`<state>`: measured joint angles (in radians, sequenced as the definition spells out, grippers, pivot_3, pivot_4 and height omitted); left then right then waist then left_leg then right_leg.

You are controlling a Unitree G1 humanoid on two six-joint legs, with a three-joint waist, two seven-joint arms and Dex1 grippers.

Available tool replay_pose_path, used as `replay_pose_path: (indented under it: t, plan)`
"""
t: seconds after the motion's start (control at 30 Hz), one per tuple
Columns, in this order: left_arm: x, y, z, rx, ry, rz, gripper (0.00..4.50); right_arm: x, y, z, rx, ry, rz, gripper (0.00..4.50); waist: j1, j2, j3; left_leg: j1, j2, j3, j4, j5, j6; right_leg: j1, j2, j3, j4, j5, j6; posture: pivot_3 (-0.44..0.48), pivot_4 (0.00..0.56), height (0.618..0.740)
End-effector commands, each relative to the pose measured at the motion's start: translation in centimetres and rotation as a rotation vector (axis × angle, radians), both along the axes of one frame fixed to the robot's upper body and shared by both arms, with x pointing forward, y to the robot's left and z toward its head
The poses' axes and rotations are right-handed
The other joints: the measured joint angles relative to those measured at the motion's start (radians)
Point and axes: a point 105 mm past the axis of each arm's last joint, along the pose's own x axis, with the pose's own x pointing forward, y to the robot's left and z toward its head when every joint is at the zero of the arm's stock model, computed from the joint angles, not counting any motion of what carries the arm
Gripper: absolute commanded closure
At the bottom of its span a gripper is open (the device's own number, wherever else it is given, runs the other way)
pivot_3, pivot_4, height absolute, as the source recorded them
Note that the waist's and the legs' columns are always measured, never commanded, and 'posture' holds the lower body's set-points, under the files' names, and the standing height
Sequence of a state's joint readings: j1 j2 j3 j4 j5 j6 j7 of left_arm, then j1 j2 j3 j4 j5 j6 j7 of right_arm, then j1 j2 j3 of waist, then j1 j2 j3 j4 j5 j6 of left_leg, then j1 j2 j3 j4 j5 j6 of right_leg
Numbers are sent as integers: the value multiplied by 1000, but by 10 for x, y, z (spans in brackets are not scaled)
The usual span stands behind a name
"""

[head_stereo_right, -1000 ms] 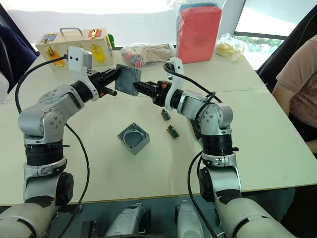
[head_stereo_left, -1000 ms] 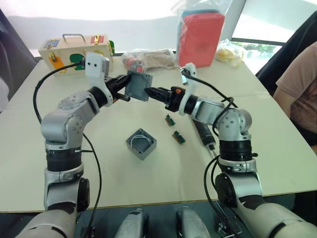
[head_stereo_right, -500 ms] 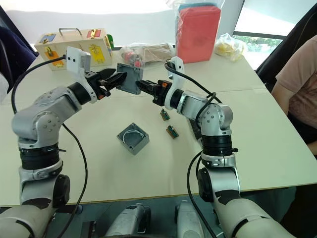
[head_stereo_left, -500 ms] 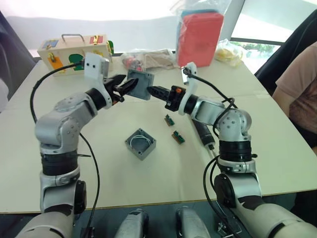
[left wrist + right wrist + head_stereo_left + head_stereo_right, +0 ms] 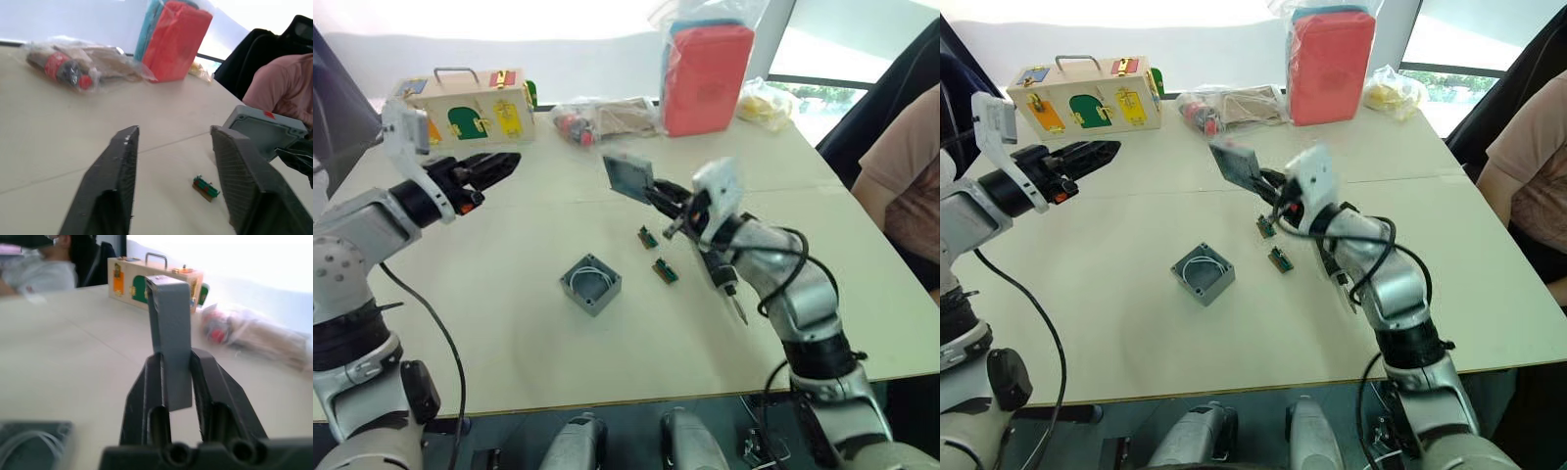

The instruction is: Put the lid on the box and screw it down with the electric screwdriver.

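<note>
My right gripper is shut on the lid, a flat grey square held tilted in the air above the table's middle. Its wrist view shows the lid edge-on between both fingers. The box, open with white wire inside, sits on the table below and nearer to me. The black electric screwdriver lies on the table under my right forearm, partly hidden. Far off to the left my left gripper hangs open and empty, and its wrist view looks toward the lid.
Two small green connectors lie between the box and the screwdriver. At the back stand a wooden latch box, a bagged bottle, a red package and a yellow bag. A person sits at the right.
My left gripper has let go of the lid and swung away to the left. The right gripper now holds the lid alone and has turned and shifted right.
</note>
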<state>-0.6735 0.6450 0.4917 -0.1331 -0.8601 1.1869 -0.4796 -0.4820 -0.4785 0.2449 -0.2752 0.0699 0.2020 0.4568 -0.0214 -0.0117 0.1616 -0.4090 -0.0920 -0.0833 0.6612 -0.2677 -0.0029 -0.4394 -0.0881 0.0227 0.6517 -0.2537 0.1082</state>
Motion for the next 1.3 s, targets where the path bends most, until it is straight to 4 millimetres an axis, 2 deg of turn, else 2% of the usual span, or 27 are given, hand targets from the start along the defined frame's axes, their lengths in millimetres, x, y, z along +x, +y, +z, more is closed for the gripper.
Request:
replay_pose_path:
  t: [0.03,0.1,0.23,0.47,0.6,0.73,0.83,1.1,1.3]
  plan:
    - [1,-12,5,49,-28,-69,3745,-22,15,-12,-260,-315,7,4368,3,0,0,0,0,0,0,0,0,0,0,0,0,0,0,0,150,740]
    - [2,-19,2,77,-17,-108,4472,-27,19,-24,-365,-407,-2,4368,6,0,0,0,0,0,0,0,0,0,0,0,0,0,0,0,150,740]
    - [1,-33,-10,187,14,-201,4491,-40,34,-52,-548,-590,41,4368,7,0,0,0,0,0,0,0,-1,0,0,1,0,0,0,0,150,740]
    - [-3,-54,-30,351,38,-367,4491,-38,44,-66,-612,-649,37,4368,9,0,0,0,0,0,0,1,-1,1,1,1,0,0,0,0,150,740]
    - [-2,-62,-43,403,47,-424,4491,-41,48,-70,-616,-658,41,4368,8,0,0,0,0,0,0,1,-1,1,1,1,-1,0,0,0,150,740]
    - [2,-70,-57,460,49,-424,4491,-45,51,-82,-642,-612,68,4368,8,0,0,0,0,0,0,1,-1,1,2,1,0,0,0,0,150,740]
    - [0,-76,-59,437,55,-452,4491,-48,54,-85,-652,-621,83,4368,8,0,0,0,0,0,0,1,-1,2,1,1,0,0,0,0,150,740]
    - [-4,-78,-70,462,72,-478,4491,-50,54,-89,-671,-626,85,4368,8,0,0,0,0,-1,0,1,-1,2,2,1,0,0,0,0,150,740]
    - [-8,-80,-76,486,76,-493,4491,-56,54,-101,-707,-604,114,4368,9,0,0,1,0,-1,0,1,-1,2,1,1,0,0,0,0,150,740]
